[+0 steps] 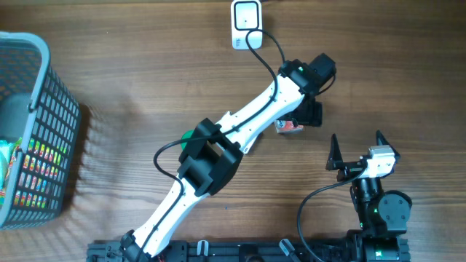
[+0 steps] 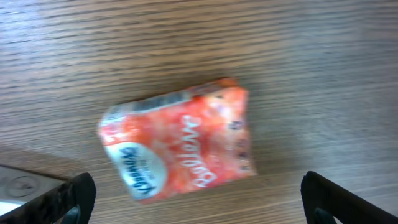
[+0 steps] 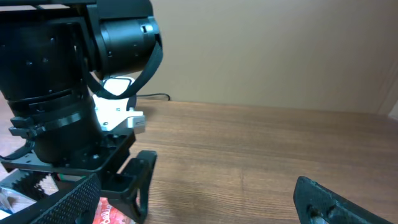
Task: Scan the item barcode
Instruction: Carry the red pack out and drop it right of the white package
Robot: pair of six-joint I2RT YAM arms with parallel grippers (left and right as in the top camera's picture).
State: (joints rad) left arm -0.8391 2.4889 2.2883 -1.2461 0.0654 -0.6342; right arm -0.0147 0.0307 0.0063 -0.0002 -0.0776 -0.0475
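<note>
The item is a red-orange soft packet point(image 2: 180, 146) with white lettering, lying flat on the wooden table. My left gripper point(image 2: 199, 205) hovers over it, open wide, with its dark fingertips point(image 2: 71, 198) at both lower corners and nothing between them. From overhead, the packet point(image 1: 290, 127) peeks out beside the left gripper point(image 1: 306, 116). The white barcode scanner point(image 1: 246, 24) stands at the far edge, its cable running along the table. My right gripper point(image 1: 357, 143) is open and empty, to the right of the packet. In the right wrist view a corner of the packet point(image 3: 109, 214) shows under the left arm's head.
A grey mesh basket point(image 1: 44, 87) with colourful packets inside stands at the left edge. The left arm point(image 1: 240, 127) stretches diagonally across the middle of the table. The right gripper point(image 3: 199, 208) faces bare wood with a beige wall behind.
</note>
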